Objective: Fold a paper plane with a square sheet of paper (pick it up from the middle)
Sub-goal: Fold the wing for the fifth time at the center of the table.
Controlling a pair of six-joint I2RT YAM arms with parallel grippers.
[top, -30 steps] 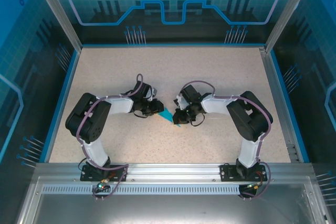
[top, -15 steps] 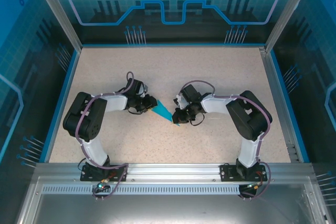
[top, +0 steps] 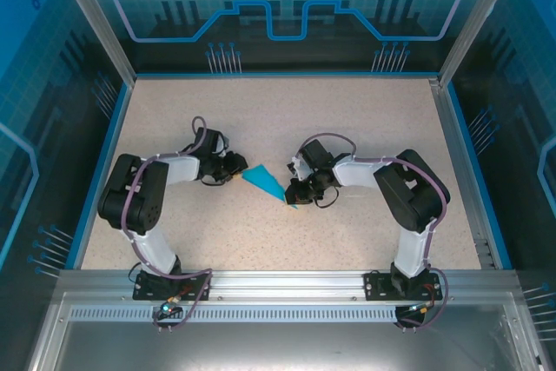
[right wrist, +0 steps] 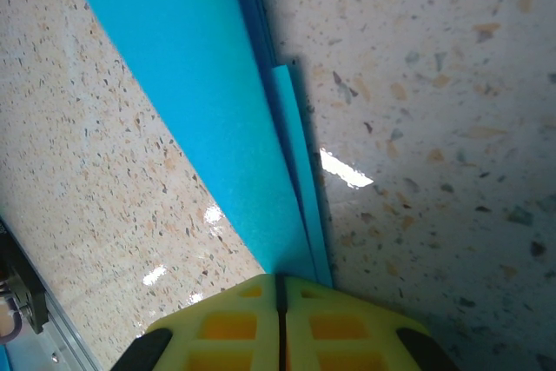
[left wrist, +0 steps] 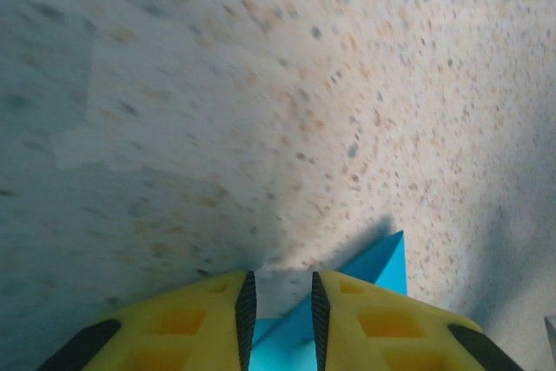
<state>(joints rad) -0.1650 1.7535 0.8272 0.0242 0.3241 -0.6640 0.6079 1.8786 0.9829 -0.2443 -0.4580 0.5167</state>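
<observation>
The teal-blue sheet of paper (top: 263, 182), folded into a narrow pointed wedge, lies on the speckled table between the two arms. My left gripper (top: 236, 169) is at its wide left end. In the left wrist view its jaws (left wrist: 278, 277) stand apart, with a corner of the paper (left wrist: 382, 262) running under and between them, so it is open. My right gripper (top: 295, 199) is at the pointed right end. In the right wrist view the layered paper (right wrist: 200, 84) narrows into the right gripper (right wrist: 280, 280), which is shut on that tip.
The speckled table (top: 347, 119) is ringed by a low blue rim and transparent blue walls. An aluminium rail (top: 287, 288) with both arm bases runs along the near edge.
My left arm has drawn back to the left, uncovering more of the paper's wide end. The right gripper and the paper's tip have stayed put.
</observation>
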